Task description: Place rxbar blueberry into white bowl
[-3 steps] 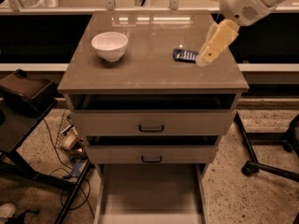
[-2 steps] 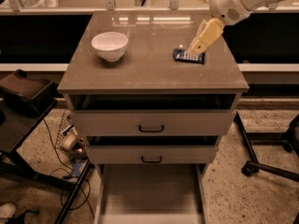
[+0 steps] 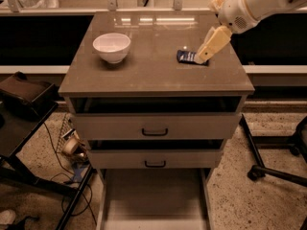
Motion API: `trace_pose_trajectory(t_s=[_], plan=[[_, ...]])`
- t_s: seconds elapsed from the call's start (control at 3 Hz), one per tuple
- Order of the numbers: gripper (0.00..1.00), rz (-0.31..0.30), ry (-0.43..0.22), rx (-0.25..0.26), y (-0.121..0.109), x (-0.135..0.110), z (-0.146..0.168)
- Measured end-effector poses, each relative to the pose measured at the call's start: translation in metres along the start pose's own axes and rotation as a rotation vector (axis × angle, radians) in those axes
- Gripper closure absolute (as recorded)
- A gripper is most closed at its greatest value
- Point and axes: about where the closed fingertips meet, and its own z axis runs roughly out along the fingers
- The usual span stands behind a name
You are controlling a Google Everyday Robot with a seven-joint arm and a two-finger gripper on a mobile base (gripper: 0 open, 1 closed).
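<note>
The rxbar blueberry (image 3: 186,56), a small flat dark blue bar, lies on the right part of the brown cabinet top (image 3: 153,78). The white bowl (image 3: 112,47) stands upright and empty on the left part of the top, well apart from the bar. My gripper (image 3: 201,59), pale yellow, comes down at a slant from the white arm (image 3: 249,4) at the upper right. Its tip is at the bar's right end and hides that end. I cannot tell whether it touches the bar.
The cabinet has two drawers (image 3: 154,128) slightly ajar and a bottom drawer (image 3: 153,200) pulled out. A black stand (image 3: 24,99) is at the left, with cables (image 3: 72,152) on the floor. A chair base (image 3: 273,166) is at the right. A counter runs behind.
The gripper has moved left from beside the bar until its tip is over the bar's right end. The bar and the bowl have not moved.
</note>
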Motion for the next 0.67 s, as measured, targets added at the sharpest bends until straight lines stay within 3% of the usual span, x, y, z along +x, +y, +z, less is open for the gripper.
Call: trace_pose_trajectory(t_s=[0.33,0.67], plan=[[0.0,0.089,0.033,0.003,-0.021,0.042,0.033],[0.0,0.201,0.06,-0.029,-0.041,0.09,0.072]])
